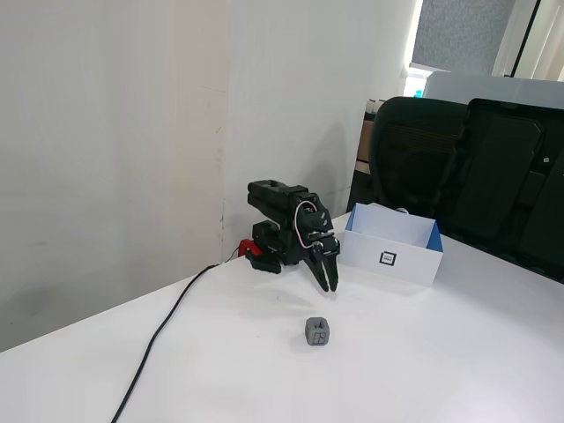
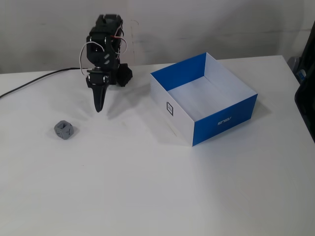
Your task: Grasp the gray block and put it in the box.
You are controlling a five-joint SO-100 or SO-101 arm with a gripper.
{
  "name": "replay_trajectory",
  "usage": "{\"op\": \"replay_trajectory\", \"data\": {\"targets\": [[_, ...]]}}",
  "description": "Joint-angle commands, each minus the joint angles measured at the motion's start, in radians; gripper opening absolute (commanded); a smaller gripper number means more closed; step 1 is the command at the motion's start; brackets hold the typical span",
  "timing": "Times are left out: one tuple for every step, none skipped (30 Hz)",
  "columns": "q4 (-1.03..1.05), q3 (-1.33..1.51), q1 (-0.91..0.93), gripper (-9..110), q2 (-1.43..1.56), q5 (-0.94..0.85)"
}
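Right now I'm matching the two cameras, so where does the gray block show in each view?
A fixed view: the gray block sits low, just right of centre, below the tool.
A fixed view: gray block at left, lower left of the tool.
Shared landmark: the box.

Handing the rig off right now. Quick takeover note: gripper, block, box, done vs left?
Gripper: looks open, holding nothing, pointing down above the table, apart from the block.
Gray block: on the table, untouched, left of the gripper in a fixed view.
Box: open, empty, on the right side in that view.
Done: nothing yet.
Left: reach the block, grasp, carry to the box, release.
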Motion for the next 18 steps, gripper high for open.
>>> {"op": "replay_trajectory", "data": {"targets": [[-0.014, -0.19, -0.029, 6, -0.176, -0.028], [-0.017, -0.212, -0.038, 6, -0.201, -0.046], [-0.018, -0.235, -0.049, 6, -0.225, -0.074], [-0.018, -0.252, -0.06, 6, -0.244, -0.104], [-0.026, -0.265, -0.072, 6, -0.259, -0.141], [-0.035, -0.275, -0.092, 6, -0.268, -0.175], [-0.057, -0.278, -0.115, 6, -0.27, -0.207], [-0.08, -0.278, -0.135, 6, -0.268, -0.245], [-0.1, -0.278, -0.155, 6, -0.27, -0.281], [-0.129, -0.272, -0.175, 6, -0.272, -0.31], [-0.161, -0.262, -0.195, 6, -0.272, -0.337], [-0.196, -0.253, -0.212, 6, -0.272, -0.365], [-0.229, -0.244, -0.225, 6, -0.272, -0.391], [-0.258, -0.233, -0.236, 6, -0.272, -0.419], [-0.284, -0.225, -0.244, 6, -0.276, -0.443], [-0.301, -0.225, -0.249, 6, -0.287, -0.468], [-0.313, -0.227, -0.253, 6, -0.299, -0.486], [-0.325, -0.235, -0.262, 7, -0.318, -0.491]]}}
